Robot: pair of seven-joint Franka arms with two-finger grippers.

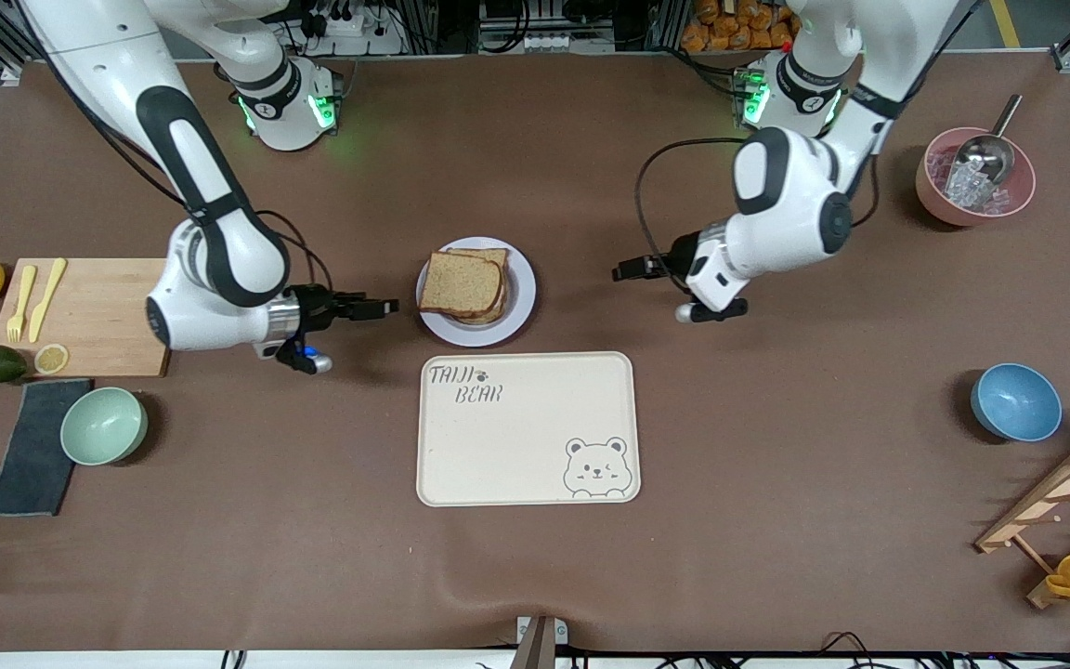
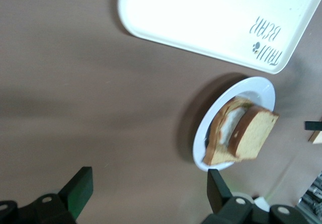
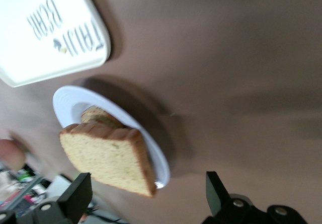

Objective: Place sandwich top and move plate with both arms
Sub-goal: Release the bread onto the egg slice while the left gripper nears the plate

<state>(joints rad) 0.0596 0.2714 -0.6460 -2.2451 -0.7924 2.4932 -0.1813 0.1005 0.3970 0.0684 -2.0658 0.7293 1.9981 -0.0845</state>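
Front view: sandwich top (image 1: 461,282) sits on the stack on the plate (image 1: 520,302), just above the bear tray (image 1: 528,428) — right hand (image 1: 384,306) and left hand (image 1: 630,269) flank it, both wide and empty, seemingly poised for the shared lift.

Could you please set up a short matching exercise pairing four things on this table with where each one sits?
Things:
1. sandwich top
2. plate
3. cream tray
4. right gripper

Places:
A. nearer the front camera than the plate
B. on the sandwich, on the plate
C. beside the plate, fingers open, toward the right arm's end
D. between the two grippers

Pairs: 1-B, 2-D, 3-A, 4-C
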